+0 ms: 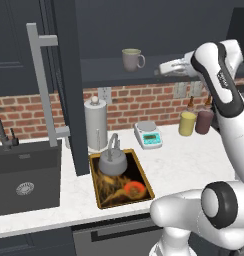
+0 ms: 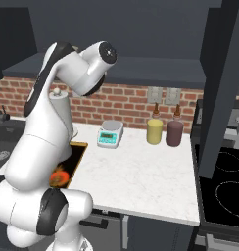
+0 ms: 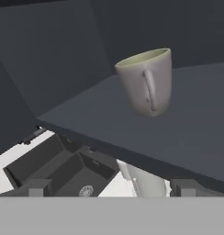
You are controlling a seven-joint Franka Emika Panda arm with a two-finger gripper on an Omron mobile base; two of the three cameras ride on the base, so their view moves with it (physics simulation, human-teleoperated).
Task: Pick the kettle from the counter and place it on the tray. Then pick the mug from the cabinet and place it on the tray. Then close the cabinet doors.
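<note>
My gripper [image 3: 112,187] is spread wide and grasping nothing, its two dark tips standing far apart at the foot of the hand view. Ahead of them the mug [image 3: 147,81] stands upright on the cabinet's [image 1: 94,30] dark matte shelf, smooth grey-beige ceramic with a pale greenish rim, its loop handle turned toward me.

The kettle [image 1: 112,161], squat dull-grey metal with a tall arched handle, sits on the near-wall end of the tray [image 1: 141,172], whose golden-brown rim frames a dark face with yellow-orange swirls. The tray lies on the white, faintly marbled counter [image 1: 189,160], beside the black sink [image 1: 26,177]. An open cabinet door [image 1: 69,85] with its long silver bar handle cuts off the tray's left corner.

The white scale [image 1: 148,134] has a greenish display; any writing there is probably too small to read.
</note>
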